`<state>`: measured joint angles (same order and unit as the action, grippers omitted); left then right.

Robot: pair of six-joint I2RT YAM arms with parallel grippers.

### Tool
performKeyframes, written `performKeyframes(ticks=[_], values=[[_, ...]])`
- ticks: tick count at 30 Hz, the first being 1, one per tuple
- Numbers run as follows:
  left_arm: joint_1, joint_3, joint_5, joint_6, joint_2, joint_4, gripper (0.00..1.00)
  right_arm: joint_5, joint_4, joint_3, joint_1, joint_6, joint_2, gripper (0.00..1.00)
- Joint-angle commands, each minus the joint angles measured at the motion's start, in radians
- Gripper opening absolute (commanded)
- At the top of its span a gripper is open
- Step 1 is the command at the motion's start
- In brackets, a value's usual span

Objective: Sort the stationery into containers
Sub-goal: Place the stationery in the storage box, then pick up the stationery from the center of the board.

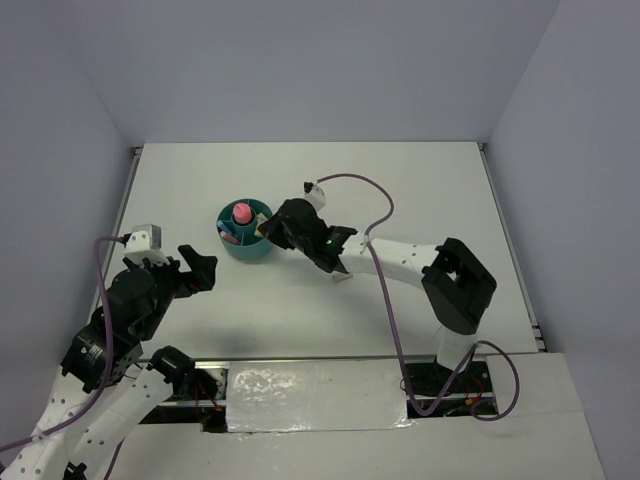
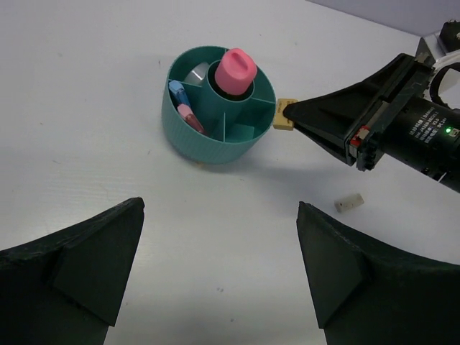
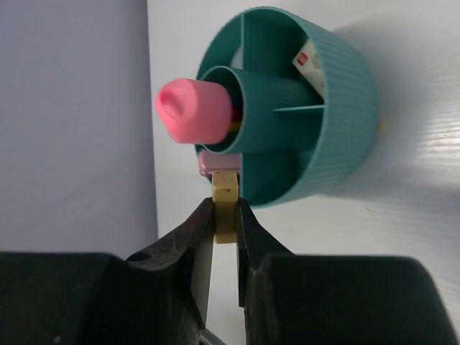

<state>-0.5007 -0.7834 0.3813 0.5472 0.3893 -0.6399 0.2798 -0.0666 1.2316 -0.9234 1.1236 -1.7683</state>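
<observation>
The left tool (image 2: 219, 208) hangs spread and empty, back from the work, likely to leave room. The organiser (image 2: 215, 147) stands on the worktop (image 2: 108, 86), with a glue stick (image 2: 237, 70) upright in its central cup. At its right rim the beige piece (image 3: 225, 194) lies level, its long axis pointing at a ring compartment. The right tool (image 3: 226, 223) pinches its rear end, seemingly to clear the wall. A white block (image 2: 348, 203) lies loose nearby.

Right gripper (image 2: 290, 113) pinches a beige piece (image 2: 283, 116) at the right rim of the teal organiser (image 2: 215, 147), upper centre.
A pink cylinder (image 2: 236, 70) stands in its central cup; a white block (image 2: 348, 203) lies right of centre; the left gripper (image 2: 219, 207) gapes along the bottom.
</observation>
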Motion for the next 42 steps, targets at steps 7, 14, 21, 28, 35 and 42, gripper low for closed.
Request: performKeyframes(ticks=[7,14,21,28,35,42], values=[[-0.002,-0.025,0.053,0.013,-0.004,0.008,0.99,0.147,0.117,0.177,-0.025,0.162,-0.122,0.08],[-0.002,-0.022,0.039,0.008,-0.007,0.014,0.99,0.153,0.071,0.127,-0.02,0.168,-0.123,0.24],[-0.002,-0.02,0.024,0.002,-0.007,0.02,0.99,0.096,0.024,0.172,-0.009,0.124,-0.181,0.27],[-0.002,-0.019,0.005,-0.006,-0.004,0.025,0.99,0.102,0.047,0.198,-0.008,0.096,-0.174,0.51],[-0.002,-0.019,-0.001,-0.009,-0.006,0.029,0.99,0.13,0.013,0.105,-0.002,0.055,-0.07,0.57],[-0.004,-0.016,-0.007,-0.009,-0.01,0.031,0.99,0.295,0.259,-0.108,0.006,0.191,0.176,0.66]])
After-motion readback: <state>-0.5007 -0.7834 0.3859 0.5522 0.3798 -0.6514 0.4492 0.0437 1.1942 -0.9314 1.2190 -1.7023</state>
